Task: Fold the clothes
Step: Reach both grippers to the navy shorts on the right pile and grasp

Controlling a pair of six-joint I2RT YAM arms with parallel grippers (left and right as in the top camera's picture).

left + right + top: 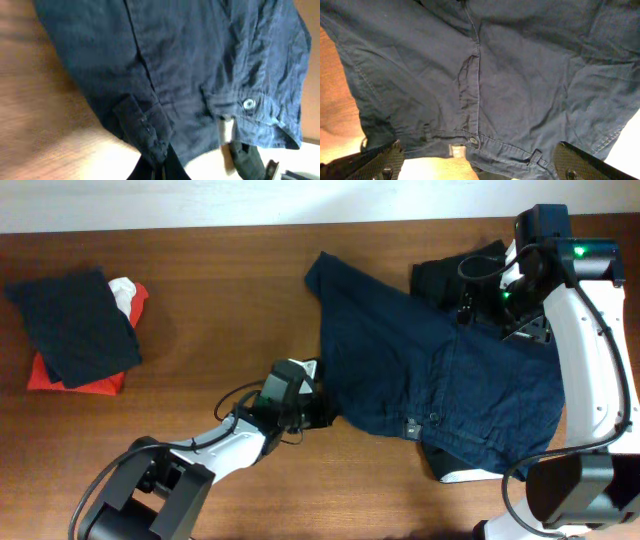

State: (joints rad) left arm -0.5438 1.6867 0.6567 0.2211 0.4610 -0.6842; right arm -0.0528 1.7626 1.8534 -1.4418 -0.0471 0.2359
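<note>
The navy-blue shorts (430, 370) lie spread out right of the table's middle, with the buttoned waistband toward the front. My left gripper (312, 406) is shut on the shorts' left edge. In the left wrist view its fingers (158, 167) pinch a waistband corner with a belt loop (145, 127). My right gripper (487, 312) hovers open over the back right of the shorts. In the right wrist view its fingers (480, 167) stand wide apart above the waistband button (473, 141). A black garment (455, 272) with pale trim (470, 476) lies under the shorts.
A stack of folded clothes (75, 330) lies at the far left, dark fabric on top of red and white pieces. Bare wooden table (220, 300) runs between the stack and the shorts. The right arm's white link (590, 350) reaches over the shorts' right side.
</note>
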